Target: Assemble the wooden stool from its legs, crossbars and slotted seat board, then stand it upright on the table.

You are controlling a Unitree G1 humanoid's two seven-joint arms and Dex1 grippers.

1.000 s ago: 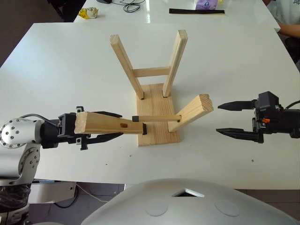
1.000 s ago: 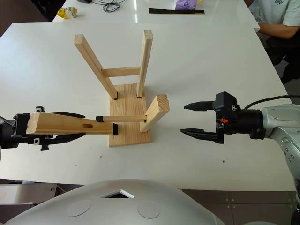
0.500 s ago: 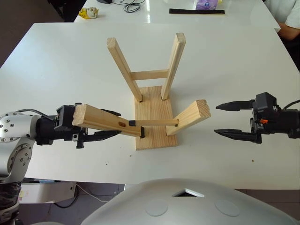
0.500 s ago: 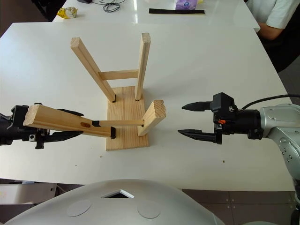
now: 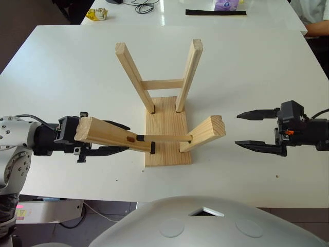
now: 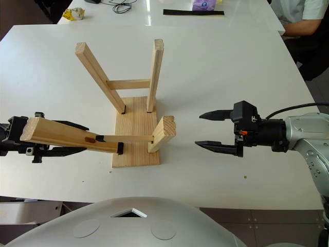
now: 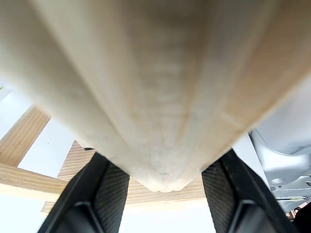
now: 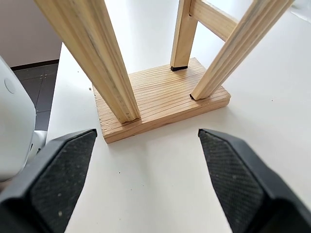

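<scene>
My left gripper (image 5: 123,138) is clamped on a tilted wooden leg (image 5: 105,135), well above the worktop (image 5: 67,77). Near this leg's hole is the free end of a thin crossbar (image 5: 164,138) from a second leg (image 5: 203,134), which leans on the seat board (image 5: 167,110). The board lies flat, and two more legs (image 5: 134,77) stand on it. My right gripper (image 5: 237,129) is wide open near the second leg, touching nothing.

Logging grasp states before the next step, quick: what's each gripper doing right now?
Left gripper: closed on a stool leg.
Right gripper: open, holding nothing.
</scene>
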